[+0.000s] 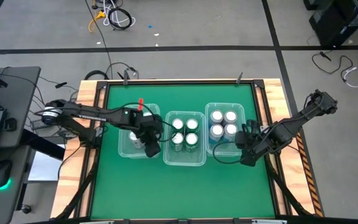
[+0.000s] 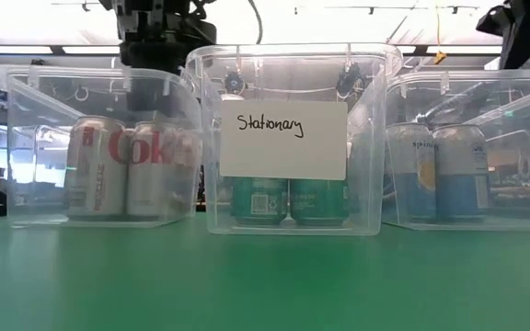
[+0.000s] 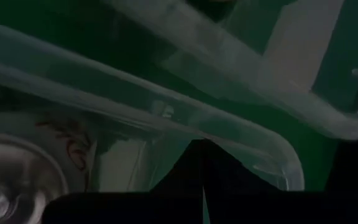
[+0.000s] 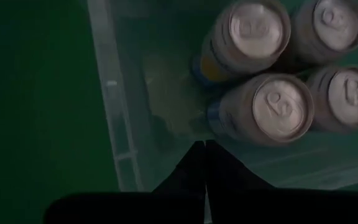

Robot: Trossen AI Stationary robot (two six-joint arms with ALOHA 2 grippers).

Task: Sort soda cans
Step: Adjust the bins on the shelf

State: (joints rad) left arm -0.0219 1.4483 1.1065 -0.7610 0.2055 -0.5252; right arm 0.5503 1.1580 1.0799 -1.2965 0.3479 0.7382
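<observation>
The high view looks straight down from well above the green-topped wooden-edged table [image 1: 185, 193], taking in the whole top, both arms and grey floor around; the low view sits at table height, close to three clear rectangular plastic bins [image 2: 293, 138], facing level across them into the room; the left wrist view hangs very near the rounded rim of a clear bin [image 3: 241, 134]; the right wrist view looks down from close by onto four silver-topped blue cans [image 4: 272, 106], which the high and low views share.

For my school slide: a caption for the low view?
Three clear plastic bins holding silver, green and blue soda cans.
</observation>
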